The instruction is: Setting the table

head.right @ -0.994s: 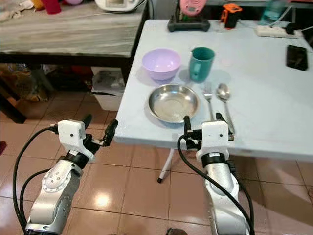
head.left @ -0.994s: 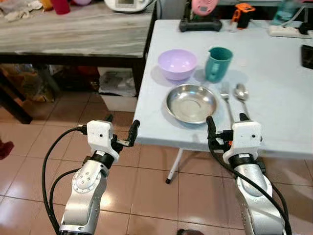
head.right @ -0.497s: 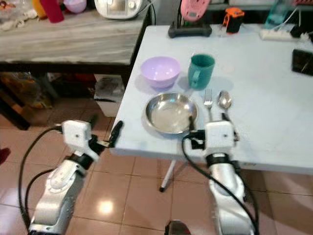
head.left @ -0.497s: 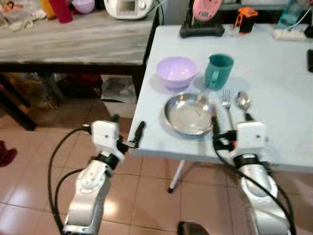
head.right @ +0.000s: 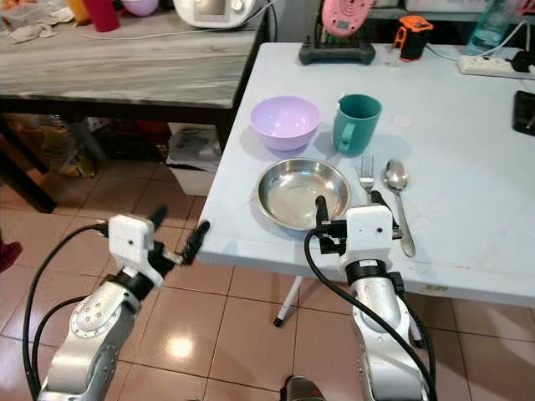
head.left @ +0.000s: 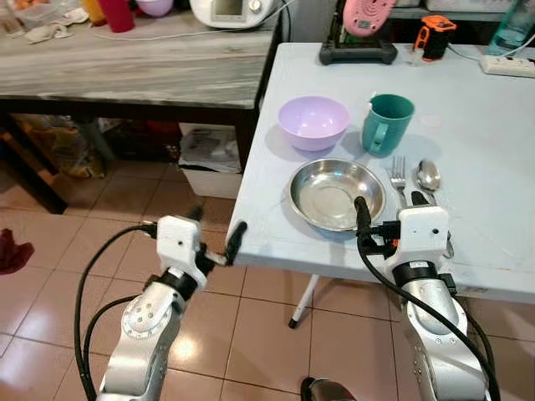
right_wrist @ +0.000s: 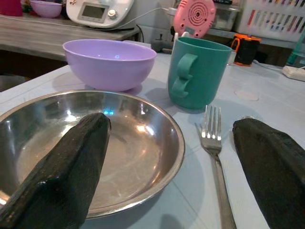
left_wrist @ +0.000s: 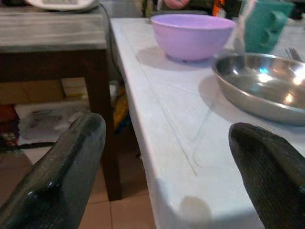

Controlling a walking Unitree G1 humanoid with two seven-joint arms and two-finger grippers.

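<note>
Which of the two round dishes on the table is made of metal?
The steel plate, nearest the table edge by the right gripper. The purple bowl behind it is plastic-looking and deeper.

On the light blue counter lies an empty steel plate near the front edge. Behind it stand a lilac bowl and a green cup, both upright. A fork and spoon lie just right of the plate.

Rice cooker, power strip
</note>
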